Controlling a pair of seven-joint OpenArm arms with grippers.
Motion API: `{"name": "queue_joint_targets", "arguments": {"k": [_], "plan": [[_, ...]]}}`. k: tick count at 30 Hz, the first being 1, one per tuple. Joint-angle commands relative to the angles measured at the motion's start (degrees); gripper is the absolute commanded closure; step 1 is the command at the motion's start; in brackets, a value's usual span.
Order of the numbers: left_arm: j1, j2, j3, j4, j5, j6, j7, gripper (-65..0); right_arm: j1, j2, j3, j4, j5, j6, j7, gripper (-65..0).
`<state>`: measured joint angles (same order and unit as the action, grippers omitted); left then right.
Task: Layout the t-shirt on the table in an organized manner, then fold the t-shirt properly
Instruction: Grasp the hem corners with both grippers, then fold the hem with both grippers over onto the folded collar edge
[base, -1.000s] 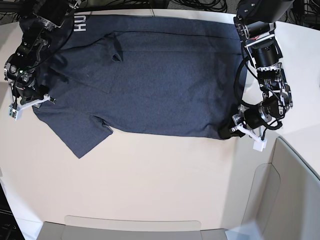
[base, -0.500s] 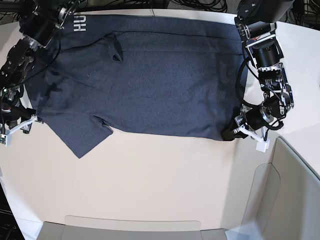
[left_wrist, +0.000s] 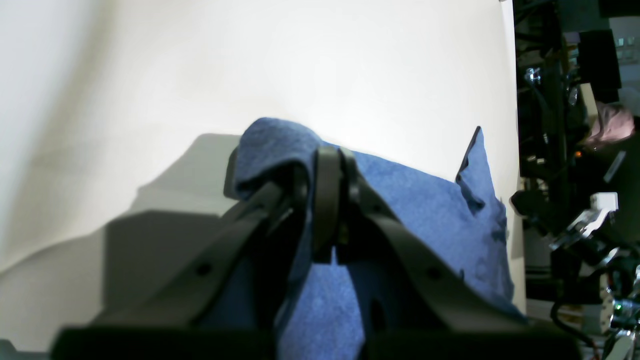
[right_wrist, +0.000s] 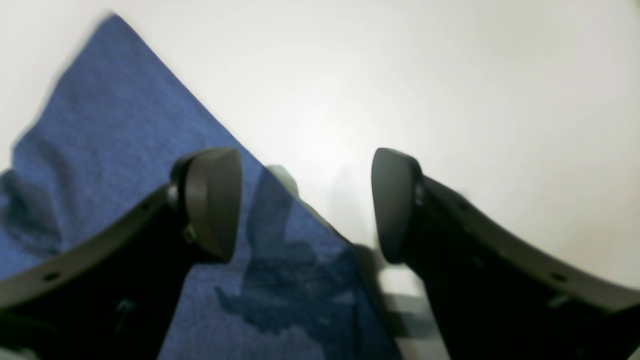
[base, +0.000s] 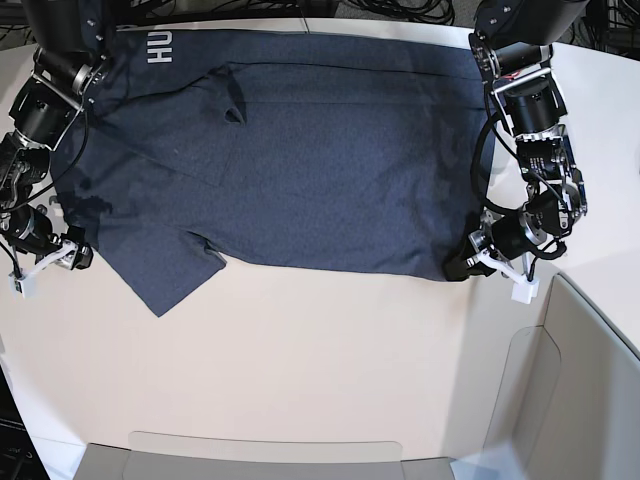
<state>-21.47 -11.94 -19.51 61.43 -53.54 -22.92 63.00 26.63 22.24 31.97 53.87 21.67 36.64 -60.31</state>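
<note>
Navy heathered fabric of the t-shirt (base: 300, 160) lies spread across the far half of the table (base: 320, 350), one sleeve folded onto the chest and the other angled out toward the near left, so layout looks unfinished. Left gripper (base: 470, 262) sits at the hem corner with its jaws pinched tight on a fold of cloth, seemingly anchoring that end so the body can be tensioned flat. Right gripper (right_wrist: 305, 205) hangs at the sleeve-side edge, jaws parted with nothing between them, one pad over fabric and one over bare tabletop, likely placed for a fresh grasp.
</note>
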Motion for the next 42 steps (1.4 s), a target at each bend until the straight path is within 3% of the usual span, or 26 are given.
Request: {"name": "queue_joint_targets", "arguments": {"k": [1,8,16,23,25,28,29,35,42], "plan": [[-1.6,-0.8,-0.1,1.0,-1.4,-0.6,-0.6,0.0,2.6,0.9,0.0,-0.9,1.3,2.3,1.2,-40.8],[-1.6,-0.8,-0.1,1.0,-1.4,-0.6,-0.6,0.0,2.9,-0.3,-0.2,-5.0,1.2,2.6,1.3,-40.8],[-1.6,-0.8,-0.1,1.0,-1.5,-0.6,-0.6,0.0,1.8,-1.1,-13.7,-4.5,1.6,2.6,2.4,-40.8],[-1.6,-0.8,-0.1,1.0,-1.4,-0.6,-0.6,0.0,0.1,-1.6,-14.9,-4.6,1.3,2.4,5.2,-39.8],[-1.6,-0.8,-0.1,1.0,-1.3,-0.6,-0.6,0.0,0.0,-1.7,-15.0,-4.6,1.3,2.4,5.1,-32.5],[-1.6,-0.8,0.1,1.0,-1.3,-0.6,-0.6,0.0,-0.4,-1.7,-15.0,-4.6,1.2,2.4,5.1,-5.4],[-1.6,-0.8,0.2,1.0,-1.3,-0.6,-0.6,0.0,-0.7,-1.7,-15.0,-4.6,1.2,2.4,5.2,0.0],[-1.5,-0.8,0.4,1.0,-1.5,-0.7,-0.6,0.0,-1.4,-1.7,-15.0,-2.8,1.3,2.4,5.2,0.0],[-1.0,-0.6,0.0,6.2,-1.6,-0.7,0.0,0.0,-5.7,-1.2,-15.0,12.6,1.2,2.4,4.9,0.0]]}}
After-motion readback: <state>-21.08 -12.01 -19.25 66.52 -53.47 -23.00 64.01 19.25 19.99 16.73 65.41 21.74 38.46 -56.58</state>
